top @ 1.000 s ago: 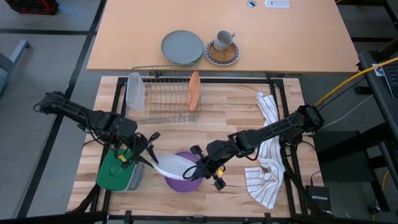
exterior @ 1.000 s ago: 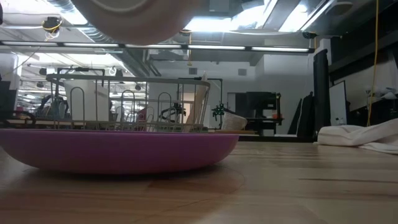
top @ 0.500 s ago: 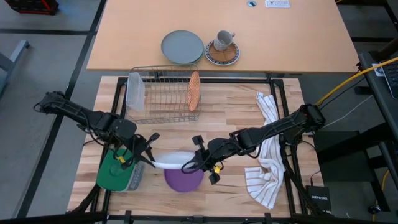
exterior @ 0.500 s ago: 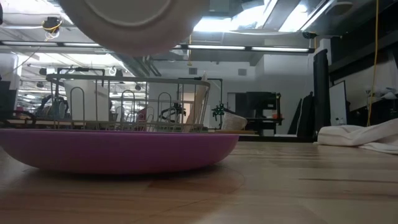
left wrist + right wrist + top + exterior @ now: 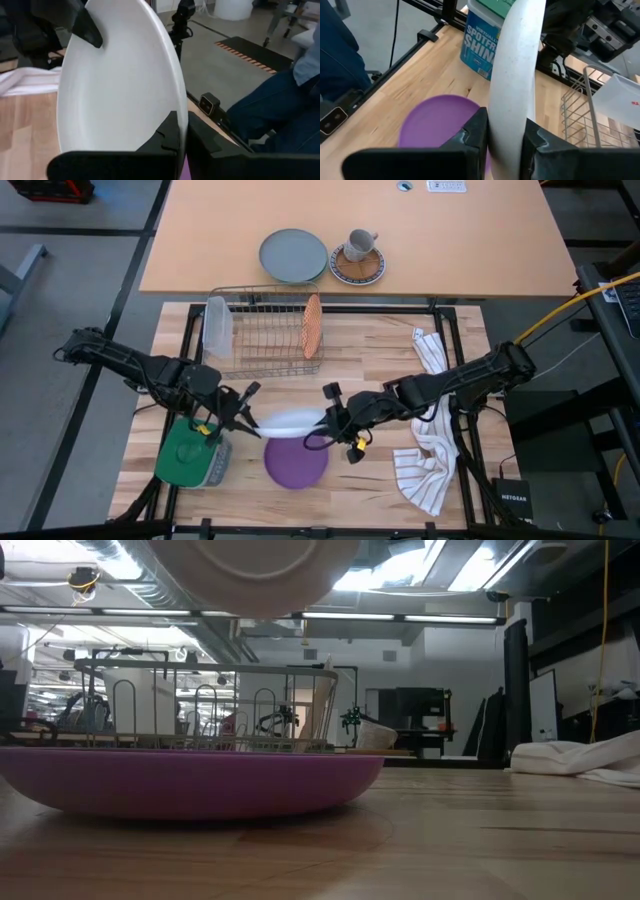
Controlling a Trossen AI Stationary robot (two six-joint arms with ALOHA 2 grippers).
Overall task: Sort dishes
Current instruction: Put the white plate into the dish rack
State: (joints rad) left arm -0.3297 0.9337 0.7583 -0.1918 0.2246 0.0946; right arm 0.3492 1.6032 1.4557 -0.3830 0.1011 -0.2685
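Note:
The white plate point(image 5: 292, 422) is in the air between my two grippers, just beyond the purple plate point(image 5: 296, 463), which lies flat on the table. My left gripper point(image 5: 252, 420) is shut on the plate's left rim and my right gripper point(image 5: 327, 423) on its right rim. The low view shows the white plate's underside point(image 5: 255, 568) high above the purple plate point(image 5: 190, 780). The orange-red plate point(image 5: 313, 325) stands on edge at the right end of the wire dish rack point(image 5: 262, 332). My left gripper point(image 5: 181, 125) pinches the white plate's rim point(image 5: 183, 100) between its two fingers, one on the upper face and one on the underside. It comes in roughly level from the table's left. The plate is lifted clear and tilted. My right gripper point(image 5: 506, 125) pinches the opposite rim point(image 5: 509, 95) between its two fingers, one on each face. It comes in roughly level from the table's right. The plate is clear of the table and of the purple plate point(image 5: 440, 125).
A green-lidded container point(image 5: 190, 458) stands under my left arm. A striped cloth point(image 5: 430, 450) lies on the table's right side. A clear tub point(image 5: 217, 325) leans at the rack's left end. A grey-blue plate point(image 5: 293, 255) and a cup on a saucer point(image 5: 358, 260) sit on the far table.
Both grippers have carried the white plate up and toward the table's far edge, from over the purple plate to just beyond it. My right gripper has moved most, going toward the far edge. The purple plate has stayed where it was.

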